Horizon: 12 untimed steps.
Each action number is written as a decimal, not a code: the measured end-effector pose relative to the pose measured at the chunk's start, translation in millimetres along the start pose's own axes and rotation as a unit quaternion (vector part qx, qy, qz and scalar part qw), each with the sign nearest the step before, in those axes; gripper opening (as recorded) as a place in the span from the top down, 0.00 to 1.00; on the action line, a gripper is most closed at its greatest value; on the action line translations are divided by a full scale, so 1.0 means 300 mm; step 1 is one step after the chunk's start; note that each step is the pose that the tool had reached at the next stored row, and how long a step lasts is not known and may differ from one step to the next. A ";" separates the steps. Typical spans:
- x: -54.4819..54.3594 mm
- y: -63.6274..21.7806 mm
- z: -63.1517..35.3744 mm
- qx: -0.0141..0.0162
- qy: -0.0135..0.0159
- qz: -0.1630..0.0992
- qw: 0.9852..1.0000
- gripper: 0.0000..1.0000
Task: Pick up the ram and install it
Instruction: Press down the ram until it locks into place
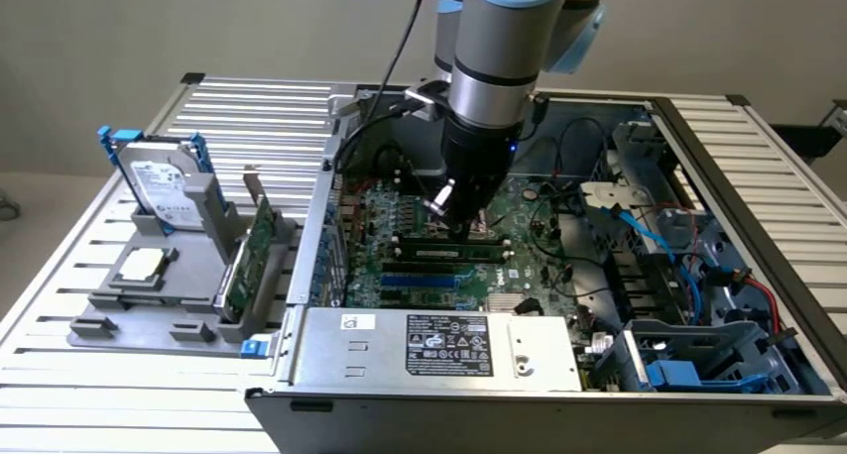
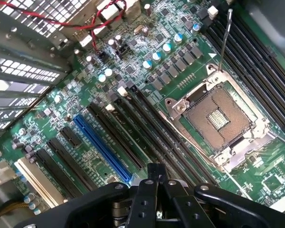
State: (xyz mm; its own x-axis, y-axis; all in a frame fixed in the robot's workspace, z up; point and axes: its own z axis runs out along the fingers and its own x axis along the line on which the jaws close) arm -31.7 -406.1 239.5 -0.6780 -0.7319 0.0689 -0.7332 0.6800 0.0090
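The ram, a long thin green stick with dark chips, stands on edge in one of the black slots on the motherboard inside the open computer case. My gripper hangs straight down just above it, near the stick's middle. In the wrist view the gripper is shut, its fingers pressed together with nothing visible between them. It sits over the row of long black memory slots beside the open CPU socket. From this angle I cannot tell the ram apart from the slots.
A grey fixture on the exterior view's left holds a silver hard drive with blue rails, a tall green expansion card and a small chip. The power supply, drive cage and loose cables crowd the case.
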 end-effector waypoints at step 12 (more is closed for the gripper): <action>0.000 0.000 0.000 -0.006 -0.001 0.091 0.996 0.89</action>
State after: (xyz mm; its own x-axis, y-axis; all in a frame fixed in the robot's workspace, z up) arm -31.7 -406.1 239.4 -0.7991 -0.5973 0.0684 -0.5982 0.8013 0.0085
